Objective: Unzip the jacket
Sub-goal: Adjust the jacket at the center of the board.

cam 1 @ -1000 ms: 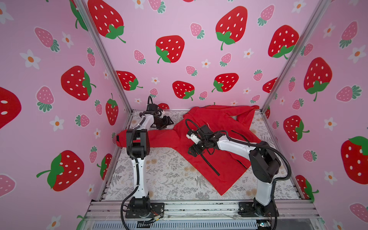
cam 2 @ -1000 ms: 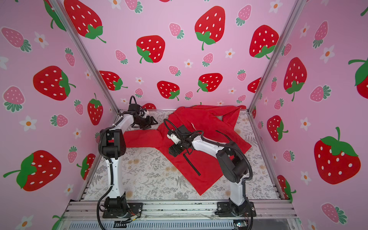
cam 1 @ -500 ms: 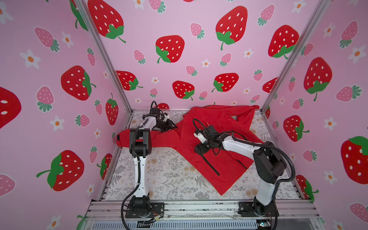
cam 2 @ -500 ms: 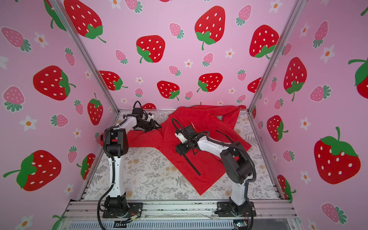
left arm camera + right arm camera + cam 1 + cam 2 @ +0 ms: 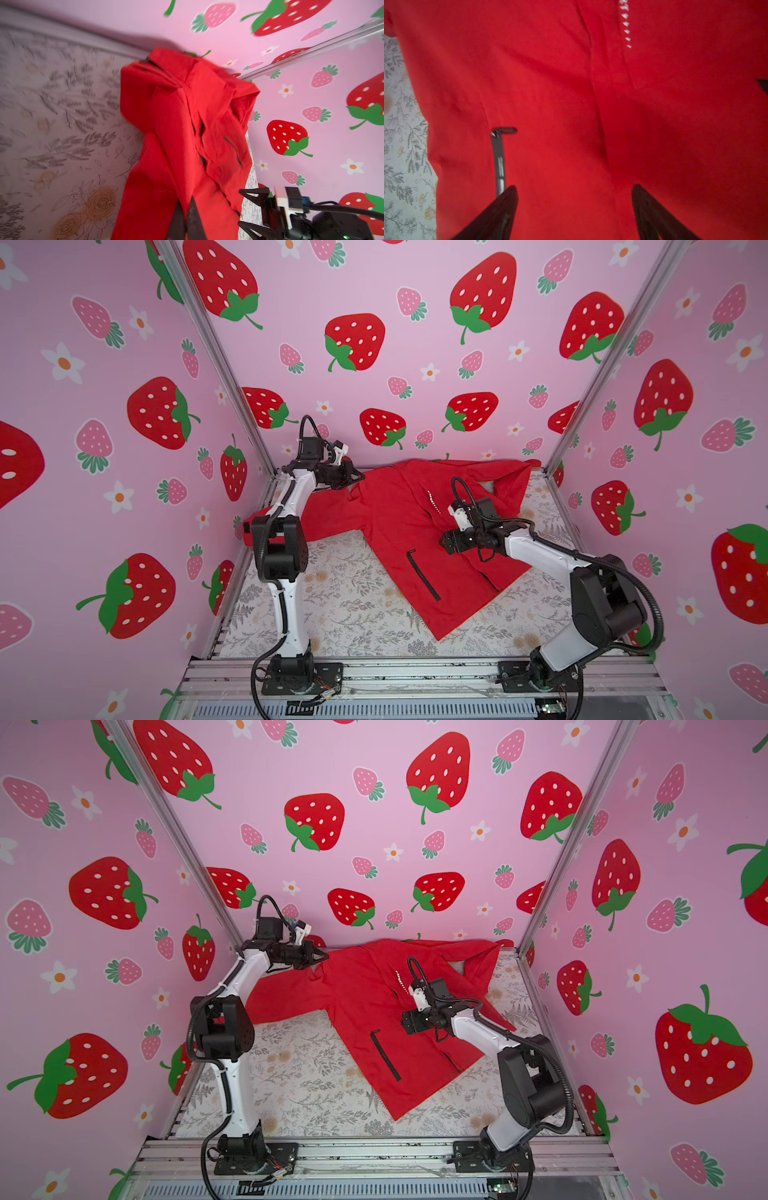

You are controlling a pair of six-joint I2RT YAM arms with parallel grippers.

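- Your left gripper pinched the thin bright red jacket near the back-left corner of the floral worktop, likely to anchor it.
- Right gripper hung spread over its front.

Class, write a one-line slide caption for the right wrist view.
Open right gripper above the red jacket, one finger at its black pocket zipper.

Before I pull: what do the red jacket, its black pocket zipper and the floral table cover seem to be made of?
Bright red long-sleeved jacket: thin woven synthetic, probably nylon-like, with a matte finish; it lies in shallow, crisp creases. Black pocket zipper: smooth coated tape, likely plastic or rubberised, going by the pale glints along it. Grey floral table cover: matte printed cloth or sheet; I cannot tell which.
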